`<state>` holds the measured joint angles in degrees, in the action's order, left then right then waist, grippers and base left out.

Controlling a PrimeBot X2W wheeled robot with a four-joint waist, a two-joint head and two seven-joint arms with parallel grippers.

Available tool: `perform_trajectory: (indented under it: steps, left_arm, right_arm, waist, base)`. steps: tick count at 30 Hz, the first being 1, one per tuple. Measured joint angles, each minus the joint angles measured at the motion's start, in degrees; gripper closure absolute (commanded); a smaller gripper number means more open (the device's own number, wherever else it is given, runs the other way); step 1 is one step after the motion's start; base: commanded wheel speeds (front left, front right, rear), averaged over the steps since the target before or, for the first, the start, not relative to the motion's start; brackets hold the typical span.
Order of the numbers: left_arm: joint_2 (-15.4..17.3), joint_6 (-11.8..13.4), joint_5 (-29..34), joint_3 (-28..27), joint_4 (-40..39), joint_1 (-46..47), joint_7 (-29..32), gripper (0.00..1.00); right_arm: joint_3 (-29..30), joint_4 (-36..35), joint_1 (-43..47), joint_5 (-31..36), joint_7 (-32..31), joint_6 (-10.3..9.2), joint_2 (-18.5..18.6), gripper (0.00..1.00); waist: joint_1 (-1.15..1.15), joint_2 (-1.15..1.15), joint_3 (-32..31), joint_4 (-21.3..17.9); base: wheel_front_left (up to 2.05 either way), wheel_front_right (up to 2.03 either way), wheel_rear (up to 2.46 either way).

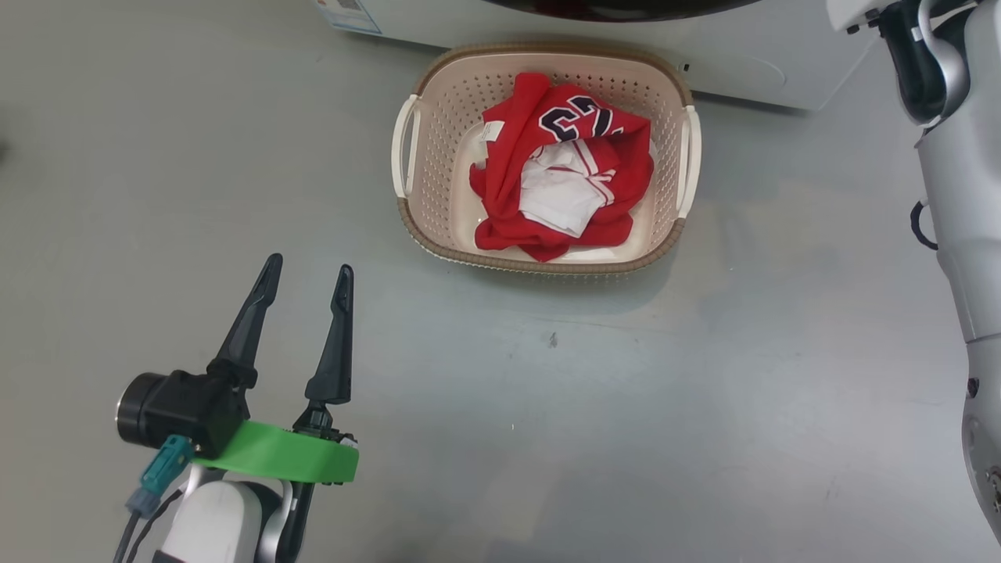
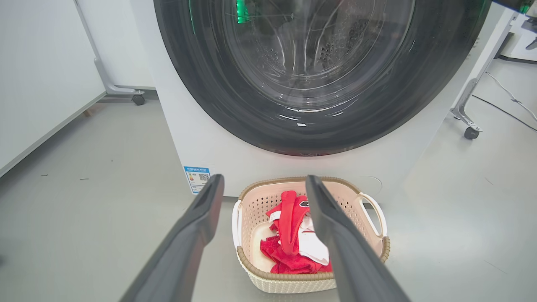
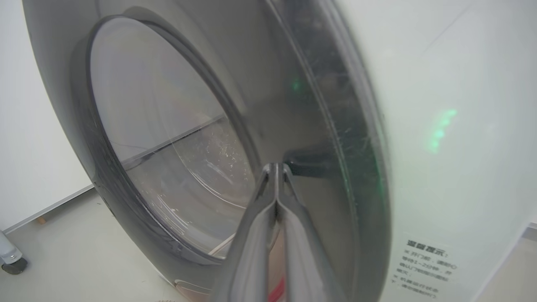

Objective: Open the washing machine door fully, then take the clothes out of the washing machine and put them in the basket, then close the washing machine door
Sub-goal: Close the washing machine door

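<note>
A grey floor (image 1: 704, 391) is spread before the white machine (image 2: 209, 159), with a pale wall panel (image 2: 42, 75) to one side and castored frame legs (image 2: 465, 121) set at either flank. The clothes (image 1: 547, 156) are seen heaped in the basket (image 1: 446, 102), which is placed on the floor just in front of the machine, directly below the door (image 2: 201, 92). The unloading is thus judged done, and the closing of the door is taken as the step in hand, the last one. The right gripper (image 3: 275, 167) is clenched on nothing, its tips brought to the door's black ring beside a dark recess, touching it or nearly so. The ring is seen close to flush with the white front, though whether the latch is caught cannot be told. The left gripper (image 1: 309, 266) is held released and empty, well above bare floor, well apart from the basket. A firm push square to the ring is probably called for next, followed by a straight withdrawal. Ample room is offered on the left — care is needed only at the basket's rim beneath the door and at the machine's front, near which the right arm (image 1: 954, 195) is raised.
</note>
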<state>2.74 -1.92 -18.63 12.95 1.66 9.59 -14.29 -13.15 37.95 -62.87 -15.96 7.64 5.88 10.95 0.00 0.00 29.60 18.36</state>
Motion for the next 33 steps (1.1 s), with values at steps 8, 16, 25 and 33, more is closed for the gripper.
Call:
perform_trajectory:
  steps: [8,16,25,33]
  left_arm:
    - [-0.2,-0.2,-0.2,0.3,1.2,0.8,-0.2,0.00]
    - [-0.3,-0.2,-0.2,-0.5,1.3,1.7,-0.2,0.00]
    - [-0.4,-0.2,0.2,-1.4,2.2,1.7,-0.2,0.00]
    - [-0.3,-0.2,0.7,-2.0,3.5,1.6,-0.2,0.00]
  right_arm:
    - [0.6,2.5,-1.4,0.6,2.7,-0.56,-0.2,1.00]
    - [-0.2,5.0,-1.7,0.5,4.7,-0.48,-1.5,1.00]
    - [-0.7,5.4,2.2,-2.5,6.5,0.31,-4.5,1.00]
    - [-2.0,4.7,10.2,-3.9,6.8,0.71,-5.8,0.88]
  waist:
    - [0.00,0.00,1.3,1.0]
    - [0.00,0.00,0.8,0.6]
    - [0.00,0.00,-1.5,-0.9]
    - [0.00,0.00,-4.3,-3.5]
  base:
    - [0.00,0.00,0.00]
    - [0.00,0.00,0.00]
    - [0.00,0.00,0.00]
    - [0.00,0.00,0.00]
